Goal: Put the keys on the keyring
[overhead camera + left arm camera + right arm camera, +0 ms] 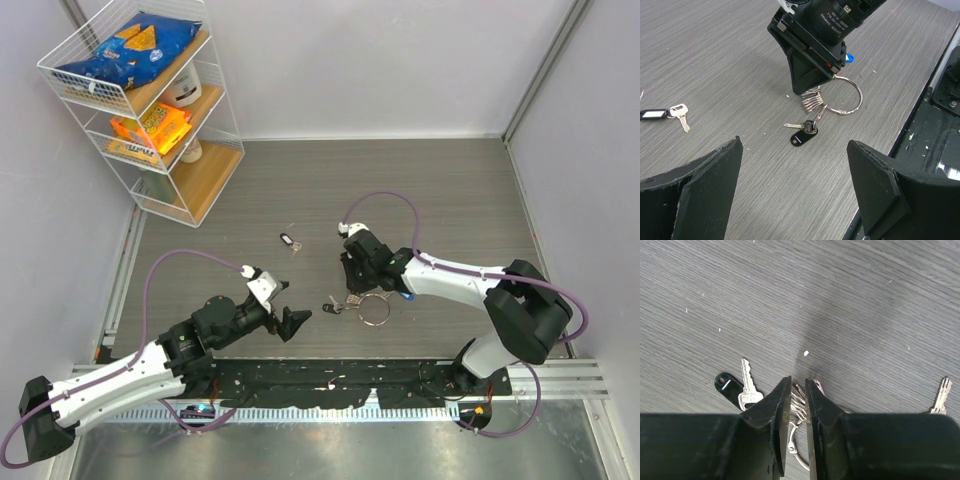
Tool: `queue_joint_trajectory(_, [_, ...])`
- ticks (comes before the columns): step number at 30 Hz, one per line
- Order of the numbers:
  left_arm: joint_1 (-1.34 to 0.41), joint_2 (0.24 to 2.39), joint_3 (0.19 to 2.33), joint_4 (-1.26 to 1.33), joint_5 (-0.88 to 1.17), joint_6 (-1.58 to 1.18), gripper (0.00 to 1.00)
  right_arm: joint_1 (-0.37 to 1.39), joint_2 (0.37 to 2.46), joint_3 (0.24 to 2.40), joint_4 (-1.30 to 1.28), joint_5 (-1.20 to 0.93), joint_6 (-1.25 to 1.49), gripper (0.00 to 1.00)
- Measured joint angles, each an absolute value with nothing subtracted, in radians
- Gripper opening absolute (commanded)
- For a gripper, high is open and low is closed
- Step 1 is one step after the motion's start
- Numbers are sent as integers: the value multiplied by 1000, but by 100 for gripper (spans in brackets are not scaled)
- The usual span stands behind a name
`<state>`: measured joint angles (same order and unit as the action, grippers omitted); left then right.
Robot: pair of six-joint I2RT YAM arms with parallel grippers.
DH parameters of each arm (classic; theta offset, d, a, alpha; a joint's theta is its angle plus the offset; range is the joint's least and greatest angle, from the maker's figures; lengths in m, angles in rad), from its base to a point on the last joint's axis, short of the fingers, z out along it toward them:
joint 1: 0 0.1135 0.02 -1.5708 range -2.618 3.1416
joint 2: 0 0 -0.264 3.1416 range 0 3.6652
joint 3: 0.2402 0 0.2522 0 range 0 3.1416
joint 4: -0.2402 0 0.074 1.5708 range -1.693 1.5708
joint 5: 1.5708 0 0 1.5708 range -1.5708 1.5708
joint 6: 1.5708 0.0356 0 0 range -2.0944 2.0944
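Our right gripper is slightly open at the keyring with several keys threaded, left gripper wide, one tagged key loose.

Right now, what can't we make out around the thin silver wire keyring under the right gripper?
- Right wrist view: the thin silver wire keyring is mostly hidden by the black fingers of the right gripper; only a short arc shows.
- Left wrist view: the gripper's body covers where it meets the bunch of small silvery keys; whether ring or keys are between its fingers, cannot tell.
- Top view: the bunch is too small to count.
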<state>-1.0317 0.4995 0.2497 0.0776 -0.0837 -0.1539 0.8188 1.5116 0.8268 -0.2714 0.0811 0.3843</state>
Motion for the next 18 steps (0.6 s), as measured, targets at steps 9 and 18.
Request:
queue_joint_trajectory(9, [-1032,501,250,78,-84,-154,91,819,1546,834,-266,86,379,23])
queue_joint_trajectory(18, [-1032,505,250,78,-84,-154,92,819,1559,834,-265,105,376,22])
